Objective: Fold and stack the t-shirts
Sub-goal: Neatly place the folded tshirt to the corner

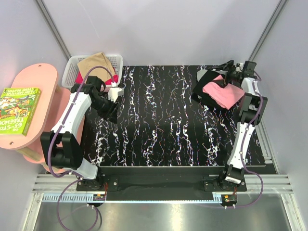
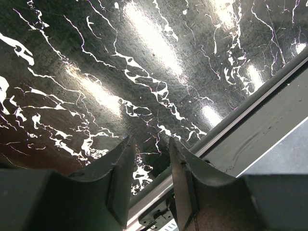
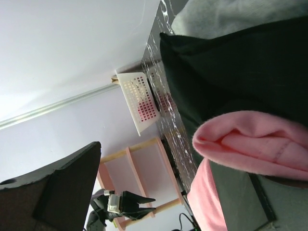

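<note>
A mesh basket (image 1: 76,67) with a tan t-shirt (image 1: 96,62) and a magenta t-shirt (image 1: 113,78) stands far left, beside a pink shelf (image 1: 38,79) bearing a book (image 1: 19,108). Far right, the pink t-shirt (image 1: 224,94) lies on the black t-shirt (image 1: 204,90) at the gaping right pincer (image 1: 226,72). The left pincer (image 2: 149,144), apart and empty, hangs over the marbled black desk (image 1: 159,120).

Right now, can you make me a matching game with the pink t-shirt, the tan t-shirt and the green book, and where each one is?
Things:
1. pink t-shirt
2. tan t-shirt
3. green book

Places:
A. lying on the pink side table
B. on top of the black t-shirt
C. in the white basket

Right pairs: 1-B, 2-C, 3-A.
</note>
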Robot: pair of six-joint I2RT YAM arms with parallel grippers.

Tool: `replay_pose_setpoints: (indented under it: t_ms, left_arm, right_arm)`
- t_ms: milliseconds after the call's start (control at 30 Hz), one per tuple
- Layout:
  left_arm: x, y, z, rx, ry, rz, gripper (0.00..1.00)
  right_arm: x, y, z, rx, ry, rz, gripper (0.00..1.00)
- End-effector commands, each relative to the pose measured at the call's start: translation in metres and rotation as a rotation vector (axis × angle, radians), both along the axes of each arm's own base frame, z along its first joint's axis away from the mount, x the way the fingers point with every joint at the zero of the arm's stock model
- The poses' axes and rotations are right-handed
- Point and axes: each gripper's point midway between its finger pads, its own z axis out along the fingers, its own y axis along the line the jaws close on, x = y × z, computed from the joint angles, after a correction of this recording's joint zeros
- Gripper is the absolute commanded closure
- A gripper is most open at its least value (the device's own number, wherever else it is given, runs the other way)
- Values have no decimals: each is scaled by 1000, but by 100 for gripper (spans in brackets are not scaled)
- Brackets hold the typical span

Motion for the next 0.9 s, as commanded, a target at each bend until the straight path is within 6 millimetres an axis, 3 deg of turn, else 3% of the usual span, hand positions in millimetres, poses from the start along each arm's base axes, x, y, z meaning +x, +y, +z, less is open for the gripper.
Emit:
replay_pose_setpoints:
  t_ms: [0,67,100,133,167,233,267,333,367,433,467,500,533,567,600,633,667,733,867]
  left_arm:
    - [6,-1,15,-10,-51,4,61]
    - [7,-3,18,-24,-52,9,61]
    - [8,-5,22,-36,-58,10,61]
    - [9,-7,26,-45,-65,14,61]
    - [11,-10,34,-64,-85,14,61]
    - [14,-13,46,-85,-121,29,60]
    - [17,-14,54,-94,-147,35,60]
    - [23,-17,66,-118,-196,64,60]
    - [26,-17,71,-124,-215,78,59]
    - [34,-17,80,-131,-248,119,58]
    - [36,-17,82,-131,-257,129,58]
    - [37,-18,84,-139,-258,141,58]
    - [38,-19,85,-143,-258,145,57]
    - [38,-19,85,-146,-260,148,58]
    - [38,-20,85,-150,-255,152,57]
    - [38,-20,85,-151,-255,153,57]
    - [39,-20,84,-151,-257,156,57]
    - [38,-20,83,-155,-250,161,57]
    - [40,-21,83,-162,-259,180,57]
  right_arm:
    - [-11,28,80,-59,-198,110,0]
    - [-18,47,117,-82,-275,148,0]
    - [-28,56,154,-113,-352,163,0]
    - [-34,63,171,-135,-389,173,0]
    - [-48,77,203,-188,-468,184,0]
    - [-65,96,222,-244,-504,193,0]
    - [-84,103,240,-297,-560,204,0]
    - [-102,114,241,-387,-561,190,0]
    - [-126,127,246,-448,-599,212,0]
    - [-144,132,240,-534,-593,192,0]
    - [-167,139,234,-563,-596,209,0]
    - [-175,136,230,-588,-587,195,0]
    - [-184,131,207,-610,-533,187,0]
    - [-203,140,219,-625,-574,188,0]
    - [-211,142,218,-639,-578,187,0]
    - [-220,141,202,-647,-549,190,0]
    - [-233,141,214,-654,-587,178,0]
    - [-249,140,213,-664,-602,181,0]
    - [-261,140,210,-666,-596,200,0]
